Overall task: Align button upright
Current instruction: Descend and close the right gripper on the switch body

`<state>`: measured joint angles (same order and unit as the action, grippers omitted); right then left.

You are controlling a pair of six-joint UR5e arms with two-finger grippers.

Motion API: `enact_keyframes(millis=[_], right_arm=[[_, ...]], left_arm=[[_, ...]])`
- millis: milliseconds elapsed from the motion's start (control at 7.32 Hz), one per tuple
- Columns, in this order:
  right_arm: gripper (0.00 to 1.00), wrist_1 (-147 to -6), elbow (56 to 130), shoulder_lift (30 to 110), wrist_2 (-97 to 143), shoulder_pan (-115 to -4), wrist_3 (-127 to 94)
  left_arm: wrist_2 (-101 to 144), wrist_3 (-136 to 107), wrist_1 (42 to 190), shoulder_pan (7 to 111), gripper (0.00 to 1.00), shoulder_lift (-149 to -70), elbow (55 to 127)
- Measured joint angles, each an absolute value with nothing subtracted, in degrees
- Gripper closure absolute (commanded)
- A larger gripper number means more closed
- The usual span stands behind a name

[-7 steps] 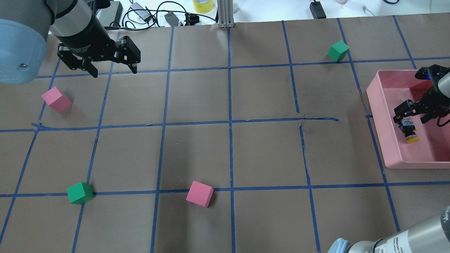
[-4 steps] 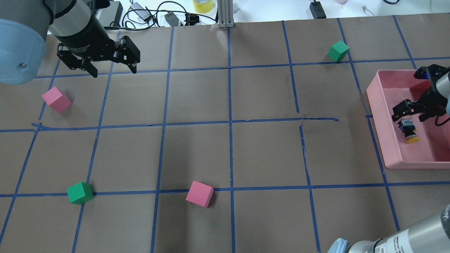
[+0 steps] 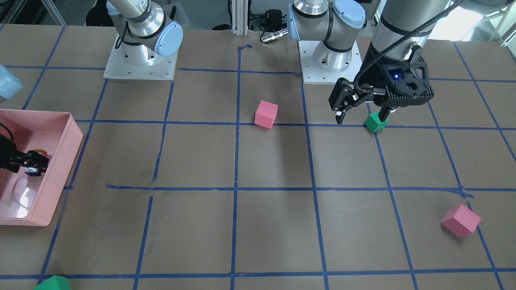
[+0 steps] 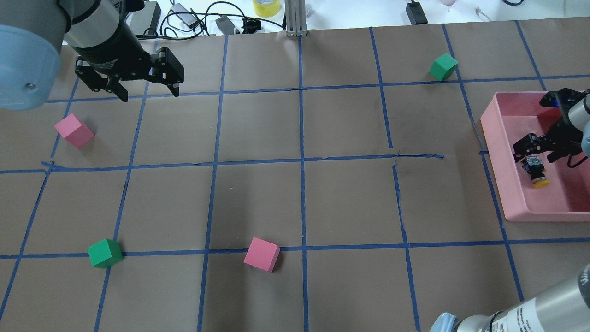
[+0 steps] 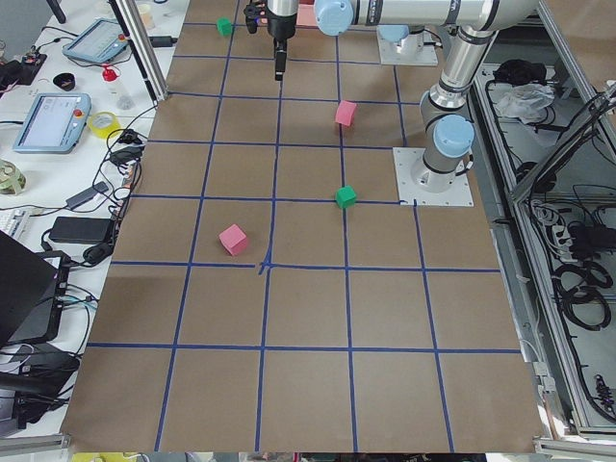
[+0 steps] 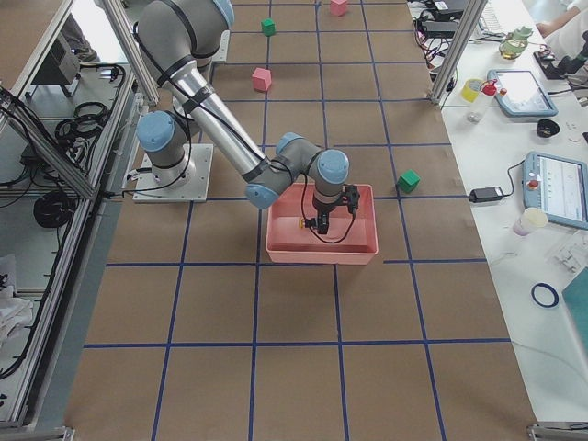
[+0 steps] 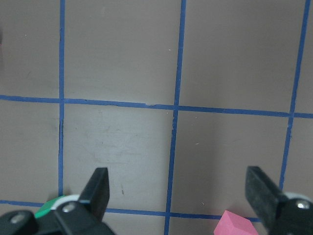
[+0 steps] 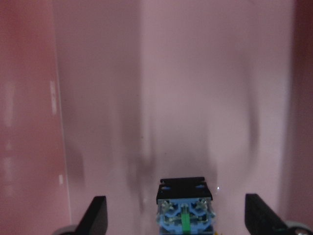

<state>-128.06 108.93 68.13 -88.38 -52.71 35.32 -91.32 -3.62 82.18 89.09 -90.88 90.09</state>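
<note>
Task thing: The button point(image 4: 537, 173) lay on its side on the floor of the pink tray point(image 4: 502, 170). Its yellow cap pointed to the tray's robot-side wall and its silvery contact base pointed the other way. It was not upright.

Right pincer: You had the right pincer point(image 4: 534, 153) inside the tray, low over the button's base end. Its jaws were apart, one to each side of the contact block, and nothing was gripped. Whether a finger touched the button, I could not tell.

Left pincer: The left pincer point(image 4: 150, 94) hung with its jaws apart and empty above the tabletop point(image 4: 258, 129), well apart from the tray.

Step in hand: To my eye, you were lining up a grasp on the button so you could tip it onto its base.

Risk, grip point: The jaws sat at the very end of the button. A close there would probably let the heavier cap end swing or droop, and the button could twist out.

Risk, rolling: The round cap and the glossy tray floor suggested that a one-sided nudge would roll or skid the button away before both fingers met it.

Risk, tray wall: The button lay near the tray's tabletop-side wall, so a wide finger could catch the wall and shove the tray.

Risk, release: The base looked narrow under a broad cap, so letting go at a tilt would likely topple it.
</note>
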Motion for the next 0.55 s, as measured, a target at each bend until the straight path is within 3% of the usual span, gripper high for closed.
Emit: enact_keyframes(millis=[546], right_arm=[[0.08, -128.03, 109.01, 68.14, -89.57, -52.71, 35.40]], left_arm=[[-91.06, -3.63, 82.18, 89.06, 0.00, -90.94, 90.01]])
